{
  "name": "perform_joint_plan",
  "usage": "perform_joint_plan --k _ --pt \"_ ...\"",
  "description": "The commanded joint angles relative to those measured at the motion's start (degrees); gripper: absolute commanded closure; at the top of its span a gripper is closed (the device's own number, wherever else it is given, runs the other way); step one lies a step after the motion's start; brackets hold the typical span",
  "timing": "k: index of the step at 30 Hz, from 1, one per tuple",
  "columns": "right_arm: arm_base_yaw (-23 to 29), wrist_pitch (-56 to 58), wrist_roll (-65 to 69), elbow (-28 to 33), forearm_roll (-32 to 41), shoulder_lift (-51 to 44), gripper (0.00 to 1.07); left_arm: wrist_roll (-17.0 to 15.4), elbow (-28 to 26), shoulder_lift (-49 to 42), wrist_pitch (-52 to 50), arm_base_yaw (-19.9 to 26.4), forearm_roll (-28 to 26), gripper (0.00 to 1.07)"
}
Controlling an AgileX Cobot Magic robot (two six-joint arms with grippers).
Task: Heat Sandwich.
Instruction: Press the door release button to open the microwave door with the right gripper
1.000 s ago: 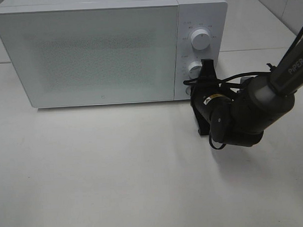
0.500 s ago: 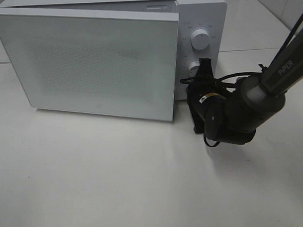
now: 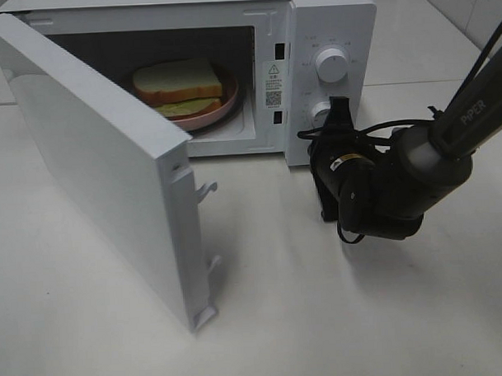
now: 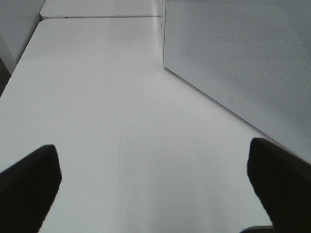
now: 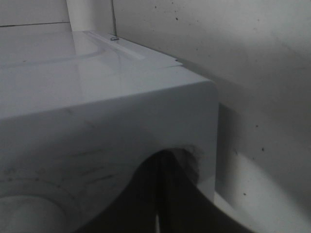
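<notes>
White surface [image 3: 338,317] fills the high view, with a white microwave [image 3: 336,20] at 12 o'clock. Its door [image 3: 101,160] stands wide open, angled out toward 8 o'clock. The sandwich [image 3: 177,77] sits inside the oven on a pink plate [image 3: 222,109], at about 11 o'clock. At 2 o'clock the right hand [image 3: 340,111] is pinched narrow, its tip at the control panel just beside the lower knob [image 3: 320,113]. The left hand [image 4: 154,182] hangs over bare surface near the door's outer face, spread wide and holding nothing.
</notes>
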Motion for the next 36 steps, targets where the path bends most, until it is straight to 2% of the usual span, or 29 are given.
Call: perform_joint_plan --k 1,12,21,36 --pt "-1.8 -6.5 -1.5 -1.8 -2.3 -0.5 1.07 -0.2 0.2 -1.2 -0.2 -0.3 0.0 0.07" --pt "-1.8 0.4 -2.1 1.4 -3.0 -4.0 1.07 -0.2 0.2 -1.2 -0.2 -0.3 0.0 0.07" --pt "-1.8 5.6 -1.7 5.4 -7.3 -8.0 1.07 -0.2 0.2 -1.2 -0.2 -0.3 0.0 0.07" --pt "-1.8 11.6 -3.3 16.4 -13.3 -19.3 1.07 -0.2 0.2 -1.2 -0.2 -0.3 0.0 0.07"
